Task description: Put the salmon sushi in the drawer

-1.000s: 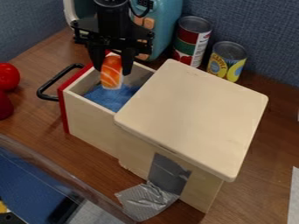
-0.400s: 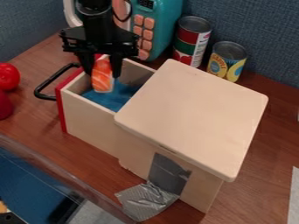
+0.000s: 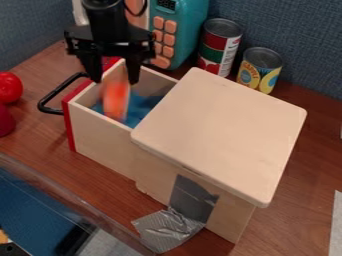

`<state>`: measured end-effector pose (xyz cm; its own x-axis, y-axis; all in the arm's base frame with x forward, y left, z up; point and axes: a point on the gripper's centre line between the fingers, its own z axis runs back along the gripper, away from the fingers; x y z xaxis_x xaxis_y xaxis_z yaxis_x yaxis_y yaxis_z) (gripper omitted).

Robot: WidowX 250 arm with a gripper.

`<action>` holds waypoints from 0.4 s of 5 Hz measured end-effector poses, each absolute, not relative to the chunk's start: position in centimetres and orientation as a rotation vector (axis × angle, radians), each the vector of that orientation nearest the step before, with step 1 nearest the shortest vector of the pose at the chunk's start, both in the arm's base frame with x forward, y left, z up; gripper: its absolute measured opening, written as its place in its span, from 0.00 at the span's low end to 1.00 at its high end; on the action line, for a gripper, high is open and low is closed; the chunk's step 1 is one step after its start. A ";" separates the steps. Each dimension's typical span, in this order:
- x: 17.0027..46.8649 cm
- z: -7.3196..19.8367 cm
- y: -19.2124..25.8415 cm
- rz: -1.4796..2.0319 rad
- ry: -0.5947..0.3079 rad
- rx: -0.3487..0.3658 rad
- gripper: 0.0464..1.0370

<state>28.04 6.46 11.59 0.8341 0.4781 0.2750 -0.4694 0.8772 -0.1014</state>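
Observation:
The black gripper (image 3: pixel 113 81) hangs over the left end of the pulled-out drawer, its two fingers spread apart. Just below and between them is the orange and white salmon sushi (image 3: pixel 115 102), blurred and roughly upright inside the drawer opening. Neither finger appears to hold it. The drawer (image 3: pixel 99 136) is pale wood with a red front and a black handle, with blue material on its floor. Whether the sushi touches that blue floor I cannot tell.
The wooden cabinet top (image 3: pixel 220 130) stands right of the drawer opening. Behind are a teal toy microwave (image 3: pixel 184 30) and two cans (image 3: pixel 219 45). Red round objects (image 3: pixel 8 87) lie at the left edge. A clear-walled bin (image 3: pixel 60 200) fills the lower left corner.
The gripper has shifted left, and its fingers have parted from the sushi. The sushi has dropped lower into the drawer opening. The drawer has edged slightly left.

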 end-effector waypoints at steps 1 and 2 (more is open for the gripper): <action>27.6 14.5 6.7 0.490 -0.351 -0.056 0.97; 26.9 19.2 7.9 0.440 -0.414 -0.088 0.97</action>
